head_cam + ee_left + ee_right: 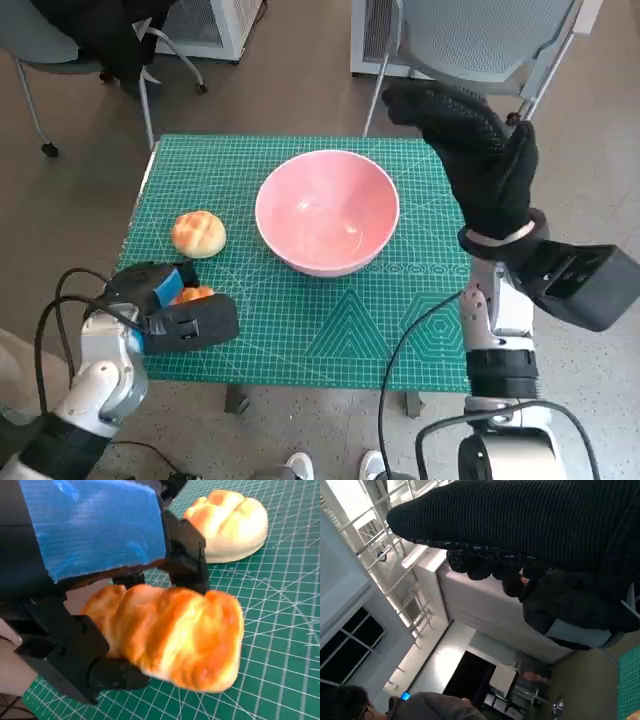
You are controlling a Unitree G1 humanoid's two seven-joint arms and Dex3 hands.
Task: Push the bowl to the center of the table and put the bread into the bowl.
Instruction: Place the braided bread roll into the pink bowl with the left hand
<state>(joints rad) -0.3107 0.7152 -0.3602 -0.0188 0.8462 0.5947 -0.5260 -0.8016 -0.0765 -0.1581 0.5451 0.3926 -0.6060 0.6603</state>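
The bowl [327, 212], pink and upright, sits about mid-table on the green cutting mat [400, 330], so the push looks done. One bread roll [170, 635] is held in the left hand [165, 305], well to the bowl's left near the mat's front edge; black fingers [187, 555] press it from above and below. A second roll [198, 233] lies on the mat just beside that hand, behind it and to the bowl's left.

The risks, as I judge them: the grip looks shallow, with much of the roll jutting free, so it could slip on the way over. A low carry could also knock the second roll or nudge the bowl off centre.

The right hand [470, 150], gloved, is raised to the bowl's right, fingers extended and holding nothing.
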